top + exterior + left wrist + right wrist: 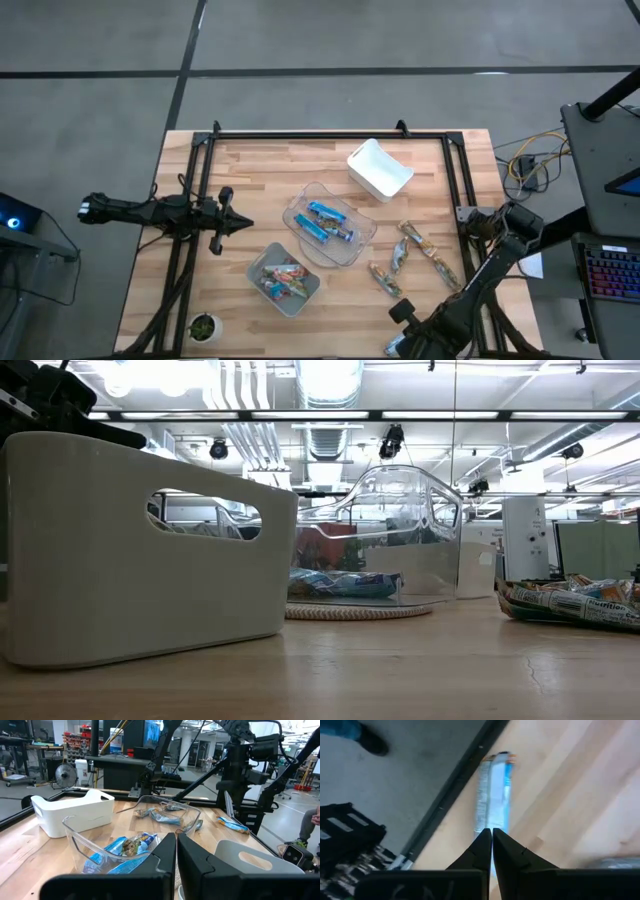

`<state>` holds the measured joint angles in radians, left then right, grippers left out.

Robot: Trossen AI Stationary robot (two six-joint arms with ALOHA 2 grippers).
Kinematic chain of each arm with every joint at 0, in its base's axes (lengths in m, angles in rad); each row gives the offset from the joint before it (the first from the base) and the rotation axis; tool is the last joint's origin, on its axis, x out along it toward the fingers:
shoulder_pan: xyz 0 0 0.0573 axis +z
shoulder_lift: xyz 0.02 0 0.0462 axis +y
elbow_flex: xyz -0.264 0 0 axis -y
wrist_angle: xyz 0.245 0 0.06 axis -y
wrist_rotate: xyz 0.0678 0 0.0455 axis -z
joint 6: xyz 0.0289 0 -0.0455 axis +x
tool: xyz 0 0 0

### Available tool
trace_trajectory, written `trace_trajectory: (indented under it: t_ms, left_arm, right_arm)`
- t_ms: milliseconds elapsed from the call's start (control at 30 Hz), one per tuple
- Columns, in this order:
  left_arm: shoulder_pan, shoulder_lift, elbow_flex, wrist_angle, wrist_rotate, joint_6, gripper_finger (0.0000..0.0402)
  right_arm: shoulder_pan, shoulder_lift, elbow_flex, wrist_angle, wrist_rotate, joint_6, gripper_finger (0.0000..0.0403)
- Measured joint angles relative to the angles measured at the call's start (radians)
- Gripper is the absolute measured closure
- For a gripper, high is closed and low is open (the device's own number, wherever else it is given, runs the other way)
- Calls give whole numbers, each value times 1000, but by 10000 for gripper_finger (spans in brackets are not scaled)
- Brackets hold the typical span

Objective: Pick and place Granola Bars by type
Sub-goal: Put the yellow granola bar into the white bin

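Observation:
In the right wrist view a blue-and-silver granola bar (494, 790) lies lengthwise close to the black rail (452, 787) at the table's edge. My right gripper (491, 831) is shut and points steeply down, its tips over the bar's nearer end. In the high view its arm (440, 315) hides that spot near the table's near edge. Several blue bars (325, 222) lie in the middle clear bin (300, 200). Reddish bars (283, 280) lie in the grey bin (258, 262). Greenish-brown bars (425, 250) lie loose on the wood. My left gripper (245, 226) waits shut at the left. My right gripper's shut tips stand over the nearer end (492, 822) of the blue bar, coming from above and slanting along its length. The fingers hide that end, so I cannot tell whether they touch it.
A white bin (380, 168) stands at the far middle. A small potted plant (203, 327) sits at the near left corner. Black frame rails (190, 250) run along the table's sides. A person's shoe (370, 740) shows on the floor beyond the rail.

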<state>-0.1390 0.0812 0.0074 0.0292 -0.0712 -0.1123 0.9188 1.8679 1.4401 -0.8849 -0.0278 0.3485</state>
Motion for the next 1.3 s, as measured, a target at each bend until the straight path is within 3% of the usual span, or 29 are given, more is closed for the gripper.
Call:
trace_trajectory:
  t_ms: [267,767,1300]
  left_arm:
    - [0,0,0,0,0,0,401]
    - [0,0,0,0,0,0,401]
    - [0,0,0,0,0,0,401]
  right_arm:
    - [7,0,-74,117,-78,17,382]
    - [7,0,-135,194,-63,64,245]
    - [6,0,-195,254,-41,117,154]
